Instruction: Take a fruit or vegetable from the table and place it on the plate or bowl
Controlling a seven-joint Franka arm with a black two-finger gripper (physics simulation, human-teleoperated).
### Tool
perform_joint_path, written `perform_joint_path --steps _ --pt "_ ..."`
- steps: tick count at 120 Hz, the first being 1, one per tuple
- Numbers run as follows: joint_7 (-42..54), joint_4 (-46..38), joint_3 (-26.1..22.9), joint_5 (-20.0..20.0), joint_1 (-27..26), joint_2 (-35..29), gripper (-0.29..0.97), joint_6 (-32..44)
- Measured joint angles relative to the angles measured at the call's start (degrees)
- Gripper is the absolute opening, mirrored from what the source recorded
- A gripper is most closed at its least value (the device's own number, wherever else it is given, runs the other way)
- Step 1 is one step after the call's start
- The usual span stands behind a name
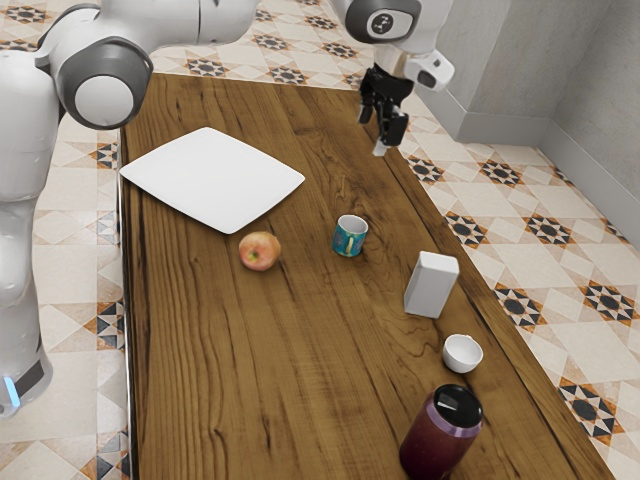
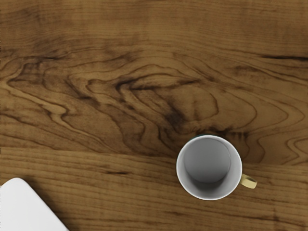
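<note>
An apple [image 1: 260, 250], red and yellow, is seen lying on the wooden worktop [image 1: 300, 360], just beside the near corner of a flat white square plate [image 1: 212, 178] but not touching it. The gripper [image 1: 383, 135] is held high above the far edge of the worktop, well apart from the apple; its black fingers are pointed downward and parted, and nothing is held between them. A blue patterned mug [image 1: 350, 236] is placed upright toward the exterior view's right of the apple. In the wrist view the mug [image 2: 209, 167] is seen from above, with a white inside and a yellowish handle, and a rounded corner of the plate [image 2: 24, 207] is seen nearby. Further along the worktop's edge a white box [image 1: 431, 284], a small white bowl [image 1: 462, 352] and a dark purple jar [image 1: 443, 432] with a black lid are set.
</note>
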Motion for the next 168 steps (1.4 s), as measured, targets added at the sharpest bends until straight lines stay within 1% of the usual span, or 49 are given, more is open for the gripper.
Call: perform_joint_path --steps 16,31,42,56,67,82,88,96,102,108,130,144,168 --pt "0.3 0.1 -0.2 0.2 -0.2 0.0 0.68 1.6" --pt "0.4 0.3 -1.1 0.1 -2.1 1.3 0.68 2.7" --pt "-0.6 0.0 -1.6 -2.2 -2.4 4.0 0.68 3.1" --pt "-2.1 -0.8 -1.3 -7.3 -1.8 8.0 0.68 3.4" --pt "-3.2 -1.2 -1.2 -9.9 -1.6 8.6 0.68 3.6" --pt "-4.5 -1.8 -1.3 -11.4 -1.5 7.8 0.68 2.2" --pt "-4.9 -4.7 -1.3 -11.8 -2.0 5.1 0.68 1.3" --pt "-5.4 -17.2 -1.1 -11.8 -3.0 -3.9 0.68 1.5" --pt "-5.7 -28.4 -1.1 -11.8 -3.3 -11.1 0.68 3.6" --pt "-6.0 -34.3 -0.9 -11.8 -3.8 -15.5 0.68 5.7" --pt "-6.8 -44.0 0.2 -11.9 -3.4 -27.8 0.68 10.3" --pt "-7.3 -52.2 2.2 -12.1 -3.4 -32.8 0.68 13.4" --pt "-7.8 -58.5 4.0 -12.2 -3.1 -37.5 0.68 17.0"
